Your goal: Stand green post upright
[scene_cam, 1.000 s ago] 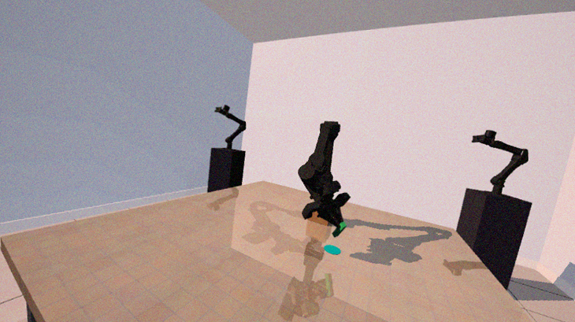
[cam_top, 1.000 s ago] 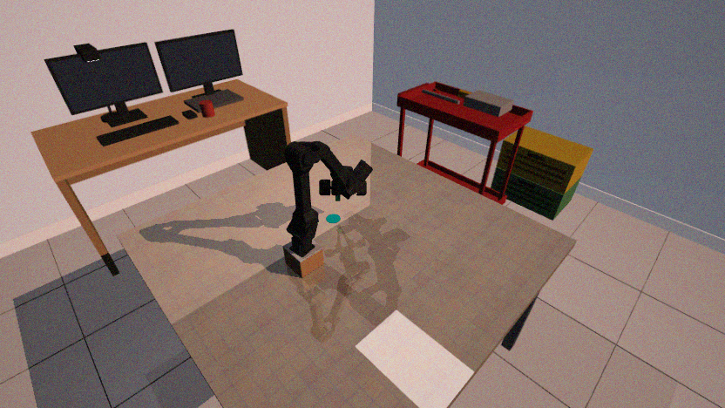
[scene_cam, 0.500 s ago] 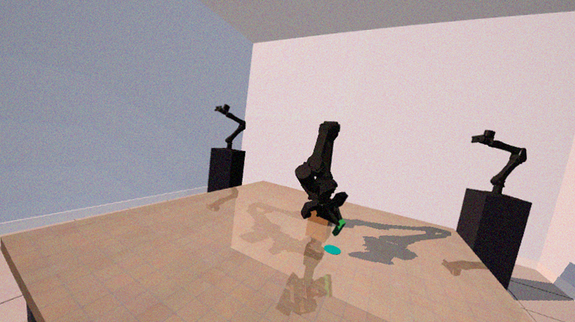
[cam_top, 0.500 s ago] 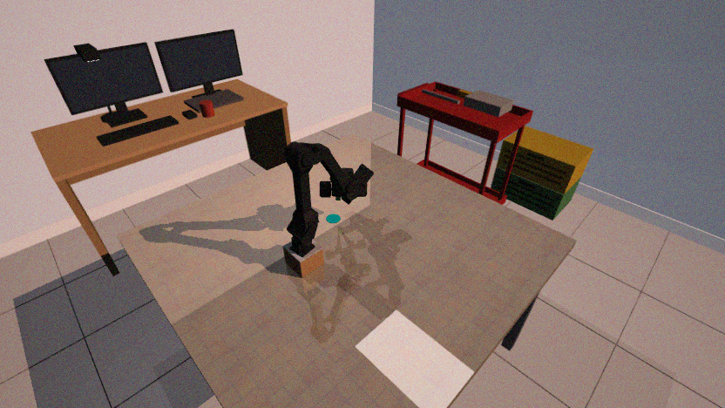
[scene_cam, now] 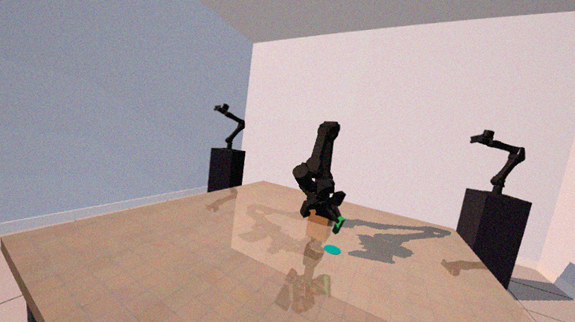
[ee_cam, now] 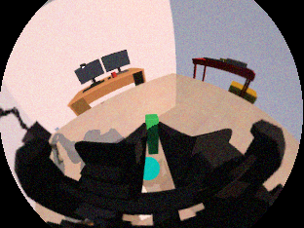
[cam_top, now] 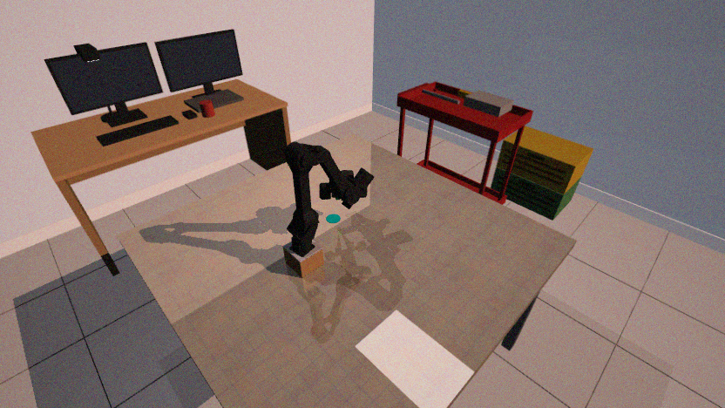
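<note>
The green post (scene_cam: 340, 222) (ee_cam: 152, 120) is held in the air between the fingertips of my gripper (scene_cam: 338, 221) (ee_cam: 151, 125), which is shut on it. In the exterior view the post is tilted, with its lower end dark. In the top view it is almost wholly hidden by the gripper. The cyan circle (cam_top: 333, 218) (scene_cam: 332, 250) (ee_cam: 152, 169) lies flat on the table, below the raised gripper and near the arm's base. In the wrist view it shows between the fingers, just below the post. Nothing stands on the circle.
The wooden base block (cam_top: 305, 261) of the arm is close beside the circle. A white sheet (cam_top: 416, 357) lies at the table's edge. A desk (cam_top: 65, 157) with monitors and a red cart (cam_top: 511, 126) stand beyond the table. Two other arms stand on black pedestals (scene_cam: 493, 231) (scene_cam: 222, 167).
</note>
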Motion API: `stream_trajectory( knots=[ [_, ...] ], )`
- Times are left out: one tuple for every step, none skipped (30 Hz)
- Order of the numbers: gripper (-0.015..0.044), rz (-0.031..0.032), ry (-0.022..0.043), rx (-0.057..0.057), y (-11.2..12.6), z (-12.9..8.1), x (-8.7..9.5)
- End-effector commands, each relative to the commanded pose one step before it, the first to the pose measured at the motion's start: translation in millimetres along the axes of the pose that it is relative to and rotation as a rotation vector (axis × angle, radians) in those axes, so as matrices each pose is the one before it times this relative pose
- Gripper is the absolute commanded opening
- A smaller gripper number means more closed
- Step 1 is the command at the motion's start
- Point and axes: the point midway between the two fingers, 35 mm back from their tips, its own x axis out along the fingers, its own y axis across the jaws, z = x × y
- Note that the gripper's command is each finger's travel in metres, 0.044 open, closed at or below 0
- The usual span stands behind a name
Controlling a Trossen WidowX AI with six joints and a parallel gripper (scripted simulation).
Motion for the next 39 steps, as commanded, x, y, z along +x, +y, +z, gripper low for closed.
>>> stream_trajectory(
  knots=[
    [0.0022,0.00607,-0.02077,0.0042,2.56,-1.13,-2.30],
    [0.0022,0.00063,-0.00598,-0.0021,0.32,0.05,-0.66],
    [0.0022,0.00063,-0.00596,-0.0022,0.33,0.06,-0.66],
    [0.0022,0.00064,-0.00594,-0.0022,0.34,0.06,-0.67],
    [0.0022,0.00064,-0.00591,-0.0022,0.35,0.06,-0.67],
    [0.0022,0.00065,-0.00589,-0.0023,0.36,0.07,-0.67],
    [0.0022,0.00066,-0.00586,-0.0023,0.37,0.07,-0.68],
    [0.0022,0.00066,-0.00584,-0.0023,0.38,0.08,-0.68],
    [0.0022,0.00067,-0.00581,-0.0024,0.39,0.08,-0.69],
    [0.0022,0.00068,-0.00579,-0.0024,0.40,0.09,-0.69],
    [0.0022,0.00068,-0.00576,-0.0024,0.41,0.09,-0.69],
    [0.0022,0.00069,-0.00574,-0.0024,0.43,0.10,-0.70],
    [0.0022,0.00070,-0.00571,-0.0025,0.44,0.10,-0.70],
    [0.0022,0.00070,-0.00569,-0.0025,0.45,0.11,-0.70],
    [0.0022,0.00071,-0.00566,-0.0025,0.46,0.11,-0.71],
    [0.0022,0.00072,-0.00563,-0.0026,0.47,0.12,-0.71],
    [0.0022,0.00073,-0.00561,-0.0026,0.48,0.12,-0.71],
    [0.0022,0.00074,-0.00558,-0.0026,0.49,0.13,-0.72],
    [0.0022,0.00075,-0.00556,-0.0027,0.50,0.13,-0.72],
    [0.0022,0.00075,-0.00553,-0.0027,0.51,0.14,-0.72],
    [0.0022,0.00076,-0.00550,-0.0027,0.52,0.14,-0.72],
    [0.0022,0.00077,-0.00547,-0.0027,0.53,0.15,-0.72],
    [0.0022,0.00078,-0.00545,-0.0028,0.55,0.15,-0.73],
    [0.0022,0.00079,-0.00542,-0.0028,0.56,0.16,-0.73],
    [0.0022,0.00080,-0.00539,-0.0028,0.57,0.16,-0.73],
    [0.0022,0.00081,-0.00536,-0.0028,0.58,0.17,-0.73],
    [0.0022,0.00082,-0.00534,-0.0029,0.59,0.17,-0.73],
    [0.0022,0.00083,-0.00531,-0.0029,0.60,0.18,-0.73],
    [0.0022,0.00084,-0.00528,-0.0029,0.61,0.18,-0.73],
    [0.0022,0.00085,-0.00525,-0.0030,0.62,0.19,-0.74],
    [0.0022,0.00086,-0.00522,-0.0030,0.63,0.19,-0.74],
    [0.0022,0.00087,-0.00519,-0.0030,0.64,0.20,-0.74],
    [0.0022,0.00088,-0.00517,-0.0030,0.65,0.21,-0.74],
    [0.0022,0.00089,-0.00514,-0.0031,0.66,0.21,-0.74],
    [0.0022,0.00091,-0.00511,-0.0031,0.68,0.22,-0.74],
    [0.0022,0.00092,-0.00508,-0.0031,0.69,0.22,-0.74],
    [0.0022,0.00093,-0.00505,-0.0031,0.70,0.23,-0.74],
    [0.0022,0.00094,-0.00502,-0.0032,0.71,0.23,-0.74],
    [0.0022,0.00095,-0.00499,-0.0032,0.72,0.24,-0.73]
  ],
)
